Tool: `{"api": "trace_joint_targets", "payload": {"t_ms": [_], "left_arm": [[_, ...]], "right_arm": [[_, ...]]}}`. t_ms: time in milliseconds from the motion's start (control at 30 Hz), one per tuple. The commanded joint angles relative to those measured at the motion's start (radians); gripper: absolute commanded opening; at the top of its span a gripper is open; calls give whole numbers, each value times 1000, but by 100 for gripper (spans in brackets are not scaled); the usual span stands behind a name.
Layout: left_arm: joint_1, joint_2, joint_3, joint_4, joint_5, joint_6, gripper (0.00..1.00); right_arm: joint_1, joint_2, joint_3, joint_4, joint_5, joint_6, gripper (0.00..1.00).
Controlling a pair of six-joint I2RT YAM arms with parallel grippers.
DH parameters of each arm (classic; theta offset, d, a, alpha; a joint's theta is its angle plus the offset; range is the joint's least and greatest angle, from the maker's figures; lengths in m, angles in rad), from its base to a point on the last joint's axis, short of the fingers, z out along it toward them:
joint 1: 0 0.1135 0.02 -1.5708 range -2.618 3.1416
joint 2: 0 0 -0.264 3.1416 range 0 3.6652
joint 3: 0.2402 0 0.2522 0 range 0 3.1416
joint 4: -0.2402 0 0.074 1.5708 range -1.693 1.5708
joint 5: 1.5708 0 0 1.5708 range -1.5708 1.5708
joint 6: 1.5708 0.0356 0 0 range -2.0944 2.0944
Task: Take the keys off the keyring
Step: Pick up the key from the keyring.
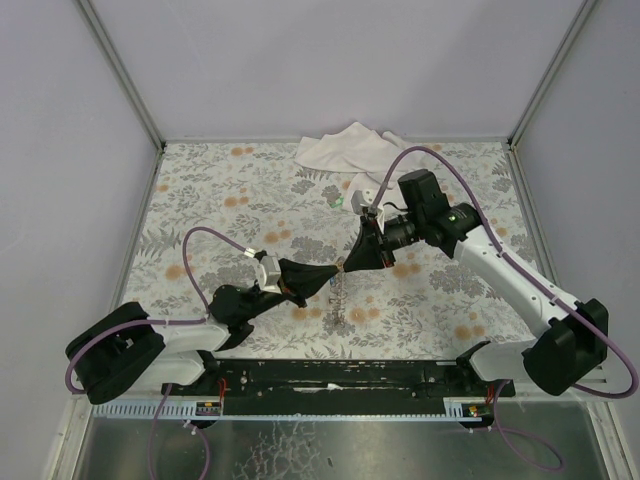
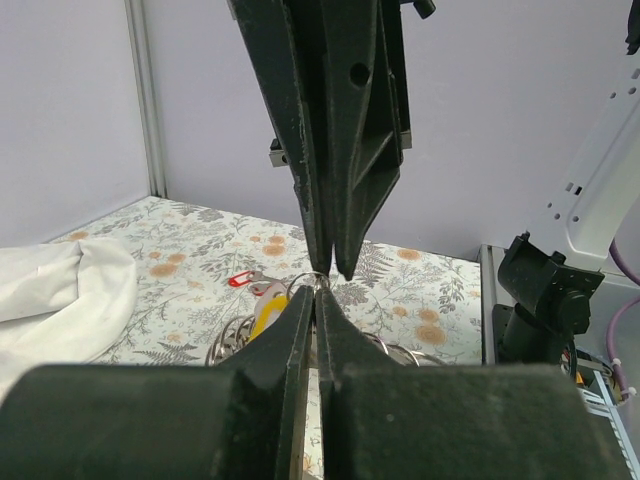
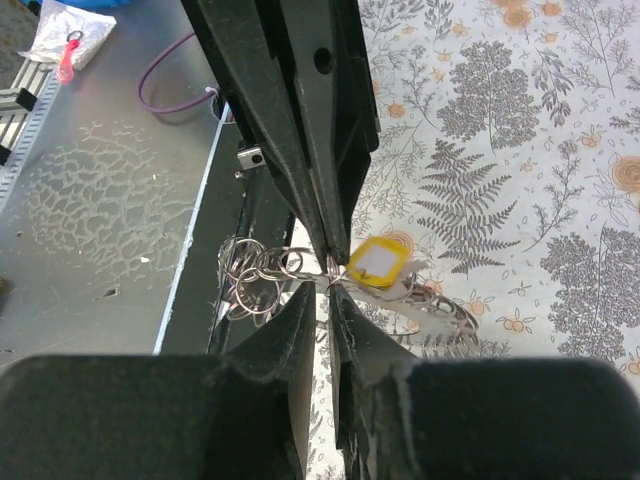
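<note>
My two grippers meet tip to tip above the middle of the table. The left gripper [image 1: 335, 273] [image 2: 318, 296] is shut on the keyring [image 1: 339, 295], a chain of silvery rings [image 3: 260, 275] that sags to both sides. The right gripper [image 1: 350, 262] [image 3: 329, 292] faces it, its jaws a narrow gap apart at the same ring. A yellow-headed key [image 3: 378, 262] [image 2: 264, 313] hangs on the chain beside the tips. In the left wrist view a red-headed key [image 2: 240, 281] lies loose on the table beyond.
A crumpled white cloth [image 1: 345, 148] [image 2: 50, 290] lies at the table's back edge. The right arm's black base [image 2: 545, 300] stands at the near right. A metal shelf [image 3: 90, 200] runs below the table's front rail.
</note>
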Motion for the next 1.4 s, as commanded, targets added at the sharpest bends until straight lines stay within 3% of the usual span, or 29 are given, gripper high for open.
{"api": "trace_joint_targets", "payload": {"t_ms": [0, 233, 433, 1167, 1367], "left_arm": [[5, -8, 0, 112, -13, -3, 0], [5, -25, -9, 113, -18, -2, 0], [3, -43, -19, 111, -24, -2, 0], [-7, -22, 9, 109, -55, -40, 0], [-10, -34, 6, 109, -59, -43, 0]], "right_arm": [[10, -28, 23, -4, -54, -11, 18], [10, -34, 10, -20, -26, -14, 18], [9, -54, -24, -29, -16, -53, 25], [44, -38, -82, 198, -65, 64, 30], [47, -46, -99, 235, 32, 121, 31]]}}
